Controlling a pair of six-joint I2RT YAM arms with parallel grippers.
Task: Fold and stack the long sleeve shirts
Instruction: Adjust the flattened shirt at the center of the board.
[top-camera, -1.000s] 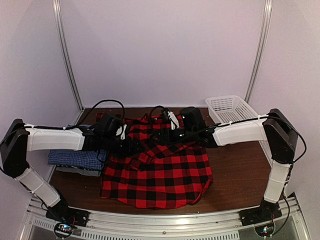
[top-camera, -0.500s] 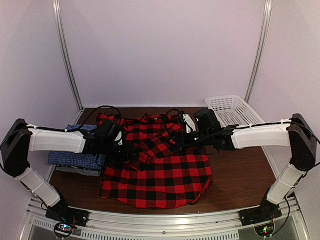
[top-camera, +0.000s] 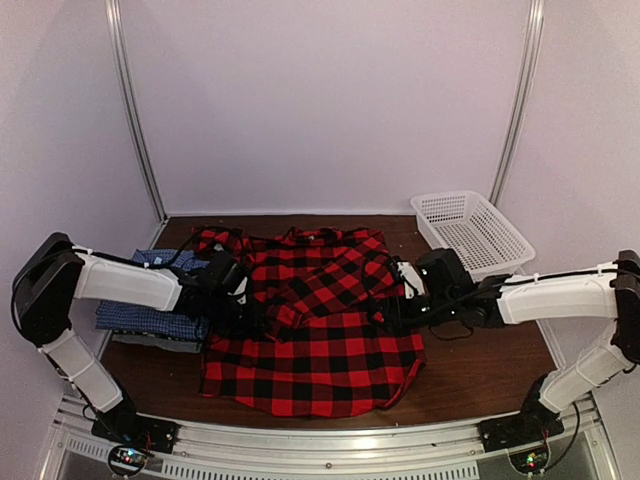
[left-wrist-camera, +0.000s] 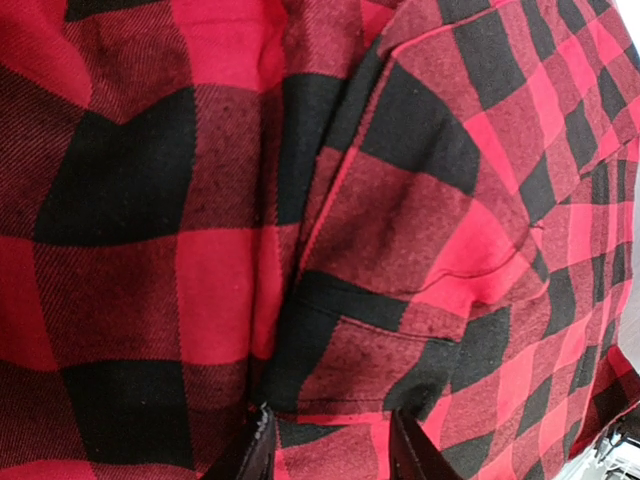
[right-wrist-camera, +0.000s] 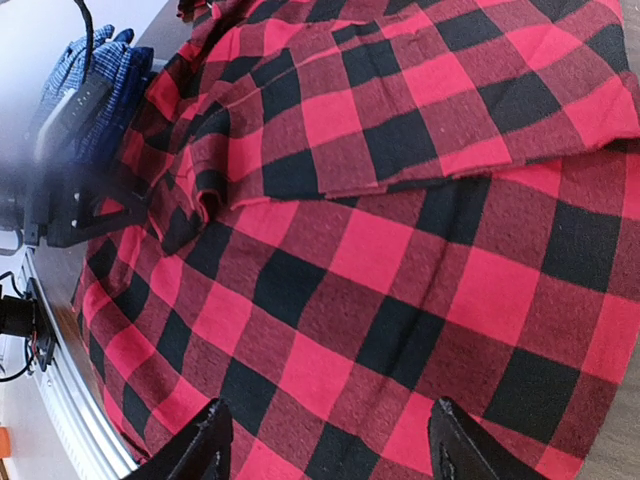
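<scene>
The red-and-black plaid shirt (top-camera: 320, 340) lies spread over the middle of the table, its upper part folded over. A folded blue checked shirt (top-camera: 148, 318) sits at the left on a darker grey one (top-camera: 165, 343). My left gripper (top-camera: 255, 305) is low on the plaid shirt's left side. In the left wrist view its fingertips (left-wrist-camera: 256, 448) stand a little apart, and my left gripper (left-wrist-camera: 332, 452) has a plaid fold (left-wrist-camera: 380, 330) between them. My right gripper (top-camera: 390, 305) hovers by the shirt's right edge. In its wrist view my right gripper (right-wrist-camera: 330, 450) is open wide over flat plaid cloth (right-wrist-camera: 380, 250).
A white mesh basket (top-camera: 470, 230) stands at the back right corner. The blue shirt (right-wrist-camera: 95, 70) and the left arm (right-wrist-camera: 70, 190) show at the far side in the right wrist view. Bare brown table (top-camera: 480, 360) lies right of the plaid shirt.
My right arm has swung from the shirt's collar area out to its right edge, staying open. My left gripper has sunk onto the cloth and its jaws have narrowed.
</scene>
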